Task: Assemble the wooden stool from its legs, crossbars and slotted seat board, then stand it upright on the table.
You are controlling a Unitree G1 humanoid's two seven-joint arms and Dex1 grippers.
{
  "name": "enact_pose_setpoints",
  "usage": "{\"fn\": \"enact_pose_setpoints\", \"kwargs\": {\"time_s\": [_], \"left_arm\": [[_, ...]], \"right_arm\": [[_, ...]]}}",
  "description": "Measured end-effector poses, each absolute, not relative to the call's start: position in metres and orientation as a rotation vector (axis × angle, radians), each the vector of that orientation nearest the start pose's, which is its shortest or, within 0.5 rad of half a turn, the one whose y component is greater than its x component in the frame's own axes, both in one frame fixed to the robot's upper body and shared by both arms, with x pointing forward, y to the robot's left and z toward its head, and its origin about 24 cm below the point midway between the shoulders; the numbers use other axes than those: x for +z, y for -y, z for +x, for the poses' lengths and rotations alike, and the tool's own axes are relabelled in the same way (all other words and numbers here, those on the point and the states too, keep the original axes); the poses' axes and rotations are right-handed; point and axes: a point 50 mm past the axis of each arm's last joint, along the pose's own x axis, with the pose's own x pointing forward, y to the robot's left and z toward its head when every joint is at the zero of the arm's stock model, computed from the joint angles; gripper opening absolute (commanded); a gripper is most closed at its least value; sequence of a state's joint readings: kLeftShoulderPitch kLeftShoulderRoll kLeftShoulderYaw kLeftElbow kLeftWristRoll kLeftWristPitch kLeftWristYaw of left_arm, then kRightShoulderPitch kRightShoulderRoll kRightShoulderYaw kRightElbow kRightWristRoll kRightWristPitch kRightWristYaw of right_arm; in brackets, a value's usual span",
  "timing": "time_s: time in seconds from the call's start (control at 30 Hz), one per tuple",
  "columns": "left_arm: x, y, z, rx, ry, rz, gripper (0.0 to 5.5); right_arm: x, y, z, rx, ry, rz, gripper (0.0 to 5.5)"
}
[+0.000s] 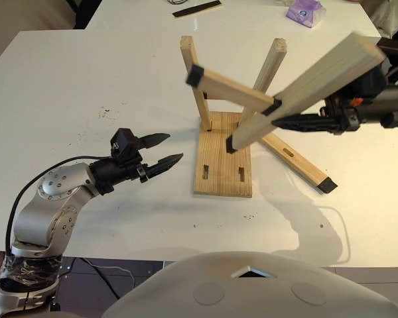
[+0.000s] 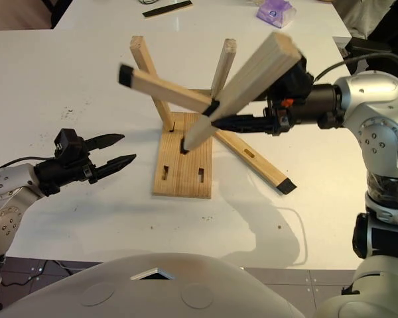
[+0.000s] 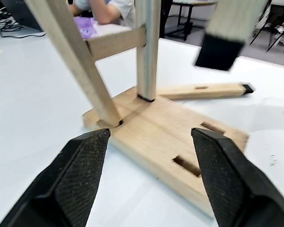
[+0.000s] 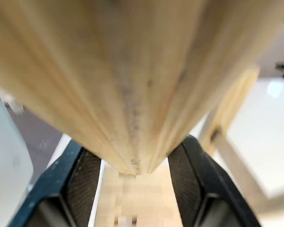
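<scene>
The seat board (image 1: 222, 180) lies flat on the table (image 1: 86, 86), with two legs (image 1: 191, 56) upright in its slots. The right gripper (image 1: 282, 121) clamps a third leg (image 1: 318, 81), tilted above the board. The left gripper (image 1: 171, 148) hovers left of the board, fingers wide apart and empty. A fourth leg (image 1: 298, 162) lies beside the board.

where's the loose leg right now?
Head views: the loose leg lies flat on the table, on the robot's right, beside the seat board, below the right gripper.

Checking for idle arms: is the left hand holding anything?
No, the left hand is open and empty, short of the seat board.
</scene>
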State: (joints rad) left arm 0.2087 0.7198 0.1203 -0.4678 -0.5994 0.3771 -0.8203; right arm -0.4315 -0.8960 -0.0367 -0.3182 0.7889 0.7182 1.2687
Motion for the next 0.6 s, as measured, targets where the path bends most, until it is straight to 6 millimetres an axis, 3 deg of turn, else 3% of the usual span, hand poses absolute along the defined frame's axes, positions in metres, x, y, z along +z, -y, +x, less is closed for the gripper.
{"fn": "enact_pose_setpoints", "kwargs": {"time_s": [0.27,0.6], "left_arm": [[0.098,-0.203,0.193,-0.888,-0.199,0.093,3.17],[0.100,-0.203,0.187,-0.866,-0.183,0.079,3.17]], "right_arm": [[0.164,0.189,0.235,1.513,-0.339,-0.310,2.03],[0.158,0.187,0.224,1.558,-0.344,-0.279,2.03]]}}
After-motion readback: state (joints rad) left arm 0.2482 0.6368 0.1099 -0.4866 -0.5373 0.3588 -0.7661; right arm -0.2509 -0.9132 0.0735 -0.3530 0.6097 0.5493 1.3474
